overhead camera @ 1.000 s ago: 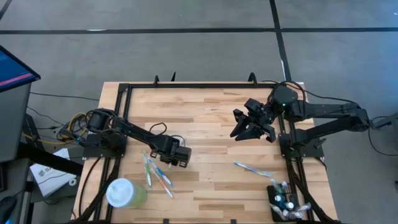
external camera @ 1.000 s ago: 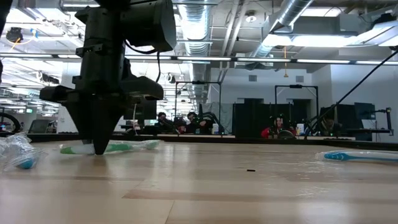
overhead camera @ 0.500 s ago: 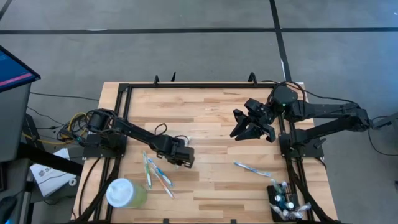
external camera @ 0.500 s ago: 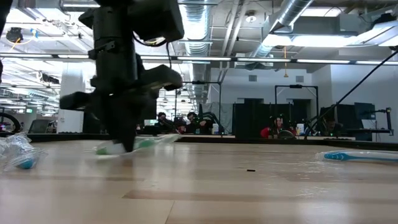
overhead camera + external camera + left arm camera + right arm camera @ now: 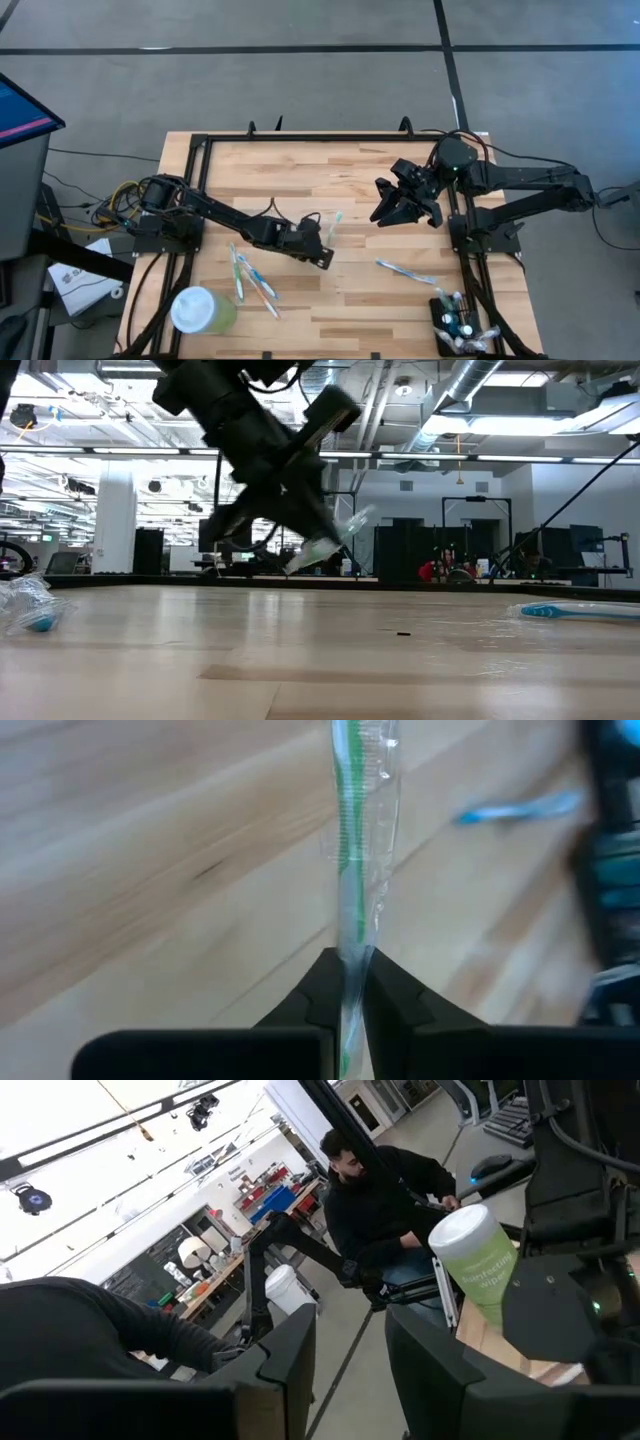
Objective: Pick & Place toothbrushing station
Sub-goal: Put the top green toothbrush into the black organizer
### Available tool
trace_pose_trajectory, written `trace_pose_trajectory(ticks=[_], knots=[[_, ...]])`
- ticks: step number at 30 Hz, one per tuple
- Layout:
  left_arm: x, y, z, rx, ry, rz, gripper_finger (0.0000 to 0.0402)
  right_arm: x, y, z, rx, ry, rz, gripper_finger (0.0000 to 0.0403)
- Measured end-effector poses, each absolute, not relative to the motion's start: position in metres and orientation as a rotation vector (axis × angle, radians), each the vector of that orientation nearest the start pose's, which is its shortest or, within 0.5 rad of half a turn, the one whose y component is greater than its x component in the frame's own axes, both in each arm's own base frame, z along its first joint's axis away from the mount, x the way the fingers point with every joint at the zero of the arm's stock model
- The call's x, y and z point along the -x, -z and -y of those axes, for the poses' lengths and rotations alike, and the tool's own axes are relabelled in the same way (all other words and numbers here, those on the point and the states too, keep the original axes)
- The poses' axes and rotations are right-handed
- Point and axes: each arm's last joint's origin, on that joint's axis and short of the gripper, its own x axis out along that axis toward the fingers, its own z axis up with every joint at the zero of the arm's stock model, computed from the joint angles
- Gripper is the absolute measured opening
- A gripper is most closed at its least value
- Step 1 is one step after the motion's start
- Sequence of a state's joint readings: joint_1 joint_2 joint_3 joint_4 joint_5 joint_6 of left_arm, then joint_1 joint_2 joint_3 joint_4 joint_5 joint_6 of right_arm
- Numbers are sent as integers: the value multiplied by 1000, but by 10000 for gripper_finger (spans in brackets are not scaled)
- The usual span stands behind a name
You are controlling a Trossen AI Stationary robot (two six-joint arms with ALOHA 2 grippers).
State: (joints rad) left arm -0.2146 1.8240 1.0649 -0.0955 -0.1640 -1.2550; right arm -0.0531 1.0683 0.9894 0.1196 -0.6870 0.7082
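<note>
My left gripper [image 5: 321, 238] is near the table's middle, shut on a green toothbrush [image 5: 350, 840] in a clear wrapper, which is held off the wood. The toothbrushing station [image 5: 455, 322], a small black holder with several brushes standing in it, is at the near right corner. My right gripper [image 5: 392, 205] hangs open and raised by the right edge, with nothing between its fingers [image 5: 290, 1355]. My left gripper pinches the wrapped toothbrush's handle [image 5: 349, 960] between its two fingers. The brush lies across the fingers and sticks out to both sides of them. The fingers slant down from the table's left. The brush is lifted clear of the table and tilts upward [image 5: 332, 543].
Several wrapped toothbrushes [image 5: 250, 277] lie near the left edge, and a blue one [image 5: 405, 270] lies right of centre. A pale green cup with a white lid [image 5: 200, 310] stands at the near left corner. A seated person [image 5: 385, 1200] shows beyond the table.
My left gripper has tipped up from pointing straight down and moved toward the table's right. The green toothbrush, which lay flat on the wood under the fingers, has come up with it and now hangs clear, tilted.
</note>
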Motion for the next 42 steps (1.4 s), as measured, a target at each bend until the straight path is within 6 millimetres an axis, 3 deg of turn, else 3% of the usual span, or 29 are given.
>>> trace_pose_trajectory(ticks=[10,16,25,30,35,42], knots=[[-378,-183,71,1008,-318,-498,10,-232,-385,1,-678,-611,-126,115],[-376,-214,56,927,-259,-390,10,-230,-395,4,-743,-635,-58,115],[-345,-279,40,713,-150,-298,10,-228,-400,18,-1025,-597,-86,115],[-325,-280,45,593,-183,-452,10,-219,-425,17,-1105,-648,-71,115],[-313,-271,55,500,-195,-593,10,-218,-437,17,-1214,-638,-273,115],[-309,-268,69,327,-150,-621,10,-223,-405,18,-1318,-503,-738,118]])
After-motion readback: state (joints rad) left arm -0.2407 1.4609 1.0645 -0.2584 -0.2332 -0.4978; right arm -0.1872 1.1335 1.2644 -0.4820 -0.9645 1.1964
